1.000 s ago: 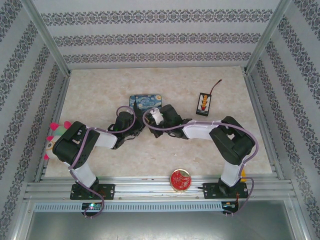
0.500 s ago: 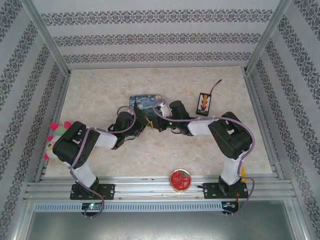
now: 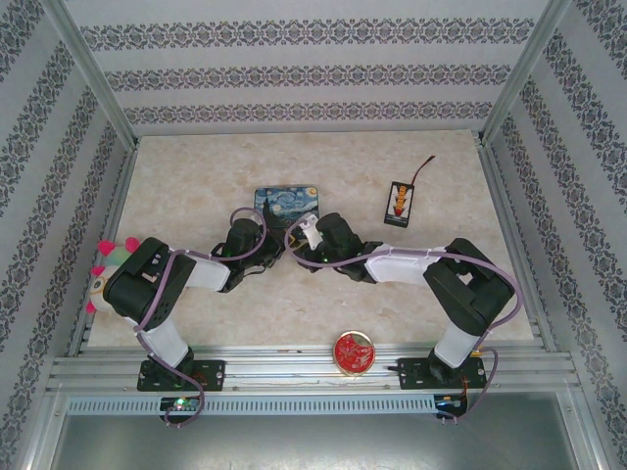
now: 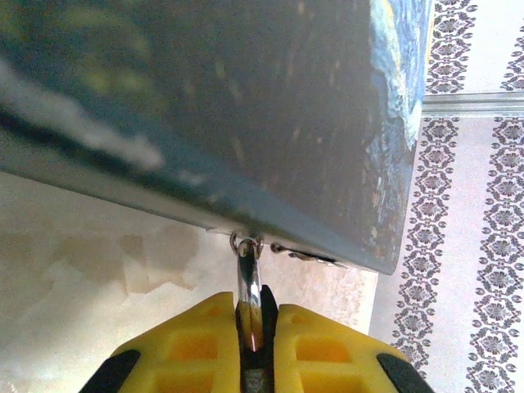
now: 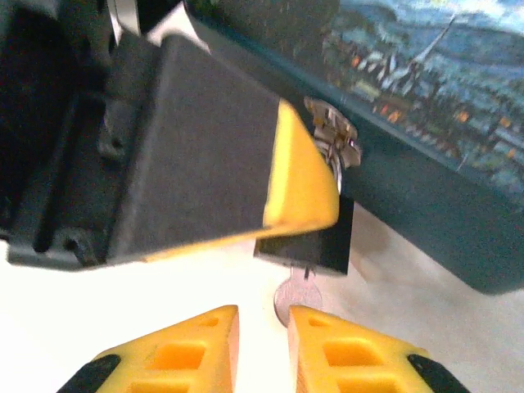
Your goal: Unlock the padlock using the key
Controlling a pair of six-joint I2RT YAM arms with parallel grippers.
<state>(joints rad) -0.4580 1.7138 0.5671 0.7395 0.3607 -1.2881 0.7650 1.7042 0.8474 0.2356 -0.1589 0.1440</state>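
Your left gripper [image 4: 254, 319] clamped tight on padlock [image 5: 314, 243], silvery shackle poking out between yellow fingers [image 4: 205, 340], hooked through hasp on near edge of painted tin [image 3: 287, 200], mid-table. Key [image 5: 293, 300] sits in padlock's lower end. Your right gripper [image 5: 262, 321] just beside key head, fingers narrow gap apart, nothing between them.

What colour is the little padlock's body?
The padlock body is dark grey-black, which shows best in the right wrist view.
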